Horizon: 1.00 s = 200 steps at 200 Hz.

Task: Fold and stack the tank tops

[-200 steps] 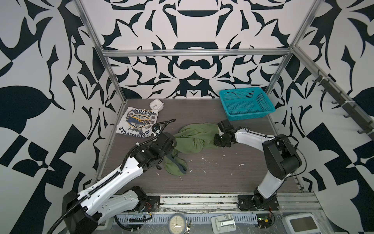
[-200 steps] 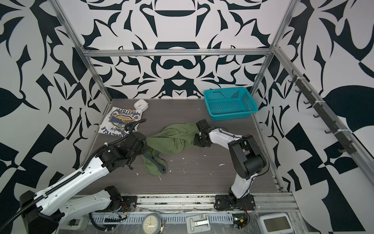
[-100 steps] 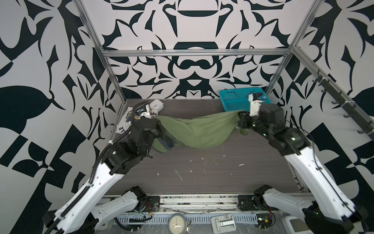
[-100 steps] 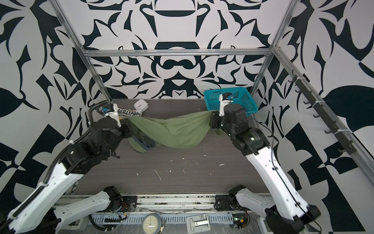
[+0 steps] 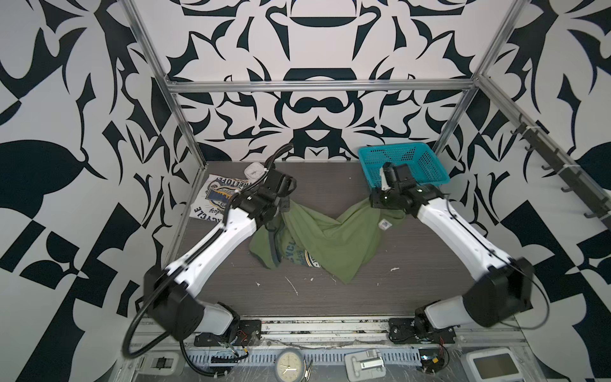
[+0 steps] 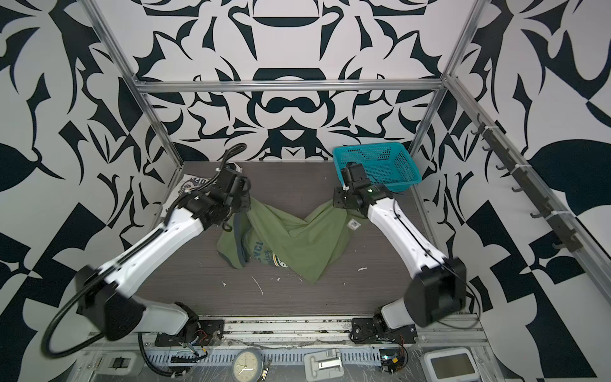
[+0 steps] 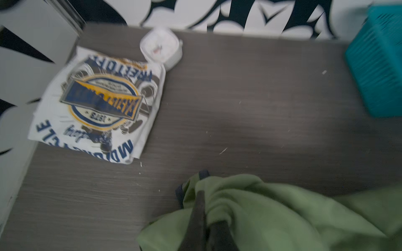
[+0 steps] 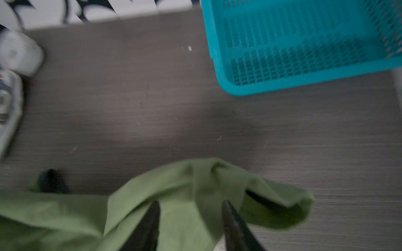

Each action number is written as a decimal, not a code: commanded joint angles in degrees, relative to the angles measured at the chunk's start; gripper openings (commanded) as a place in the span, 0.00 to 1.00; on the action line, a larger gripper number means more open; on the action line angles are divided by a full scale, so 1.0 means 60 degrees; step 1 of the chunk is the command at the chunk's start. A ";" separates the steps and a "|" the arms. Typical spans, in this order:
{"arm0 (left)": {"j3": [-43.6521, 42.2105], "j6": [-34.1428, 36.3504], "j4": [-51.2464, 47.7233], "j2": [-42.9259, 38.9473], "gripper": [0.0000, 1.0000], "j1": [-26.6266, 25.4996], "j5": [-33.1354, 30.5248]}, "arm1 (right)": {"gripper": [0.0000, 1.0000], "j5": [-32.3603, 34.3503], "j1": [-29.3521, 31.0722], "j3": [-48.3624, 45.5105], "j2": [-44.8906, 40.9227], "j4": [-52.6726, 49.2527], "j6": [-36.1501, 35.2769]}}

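Note:
The olive green tank top (image 5: 330,244) (image 6: 297,238) hangs crumpled over the middle of the table, with part of its lettering showing. My left gripper (image 5: 284,206) (image 6: 243,208) (image 7: 206,215) is shut on its left corner by the dark trim. At its right corner my right gripper (image 5: 373,201) (image 6: 337,201) (image 8: 191,203) stands open, fingers apart, with loose green cloth (image 8: 65,208) lying between them. The white tank top (image 5: 220,198) (image 7: 97,104) lies folded flat at the back left, emblem up, partly behind my left arm in both top views.
A teal basket (image 5: 363,155) (image 6: 373,147) (image 8: 282,84) stands at the back right, just behind my right wrist. A small white square clock (image 5: 254,169) (image 7: 161,46) sits by the folded white top. Bare dark table (image 5: 330,304) lies in front of the green shirt.
Both arms have come down from holding the green tank top stretched in the air. It now hangs lower over the table, and my right jaws have opened. The left stays shut.

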 commanded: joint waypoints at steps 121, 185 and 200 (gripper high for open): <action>0.0415 -0.1060 -0.0570 0.1871 0.00 0.1100 0.1513 | 0.56 -0.1428 0.5057 -0.6272 -0.3282 0.1912 0.4829; 0.0279 -0.1139 -0.0488 0.1891 0.00 0.1111 0.1604 | 0.54 -0.1399 0.5952 -0.6590 -0.1941 0.3438 0.5646; 0.0241 -0.1155 -0.0482 0.1846 0.00 0.1130 0.1619 | 0.51 -0.1335 0.5944 -0.6442 -0.1516 0.3457 0.5702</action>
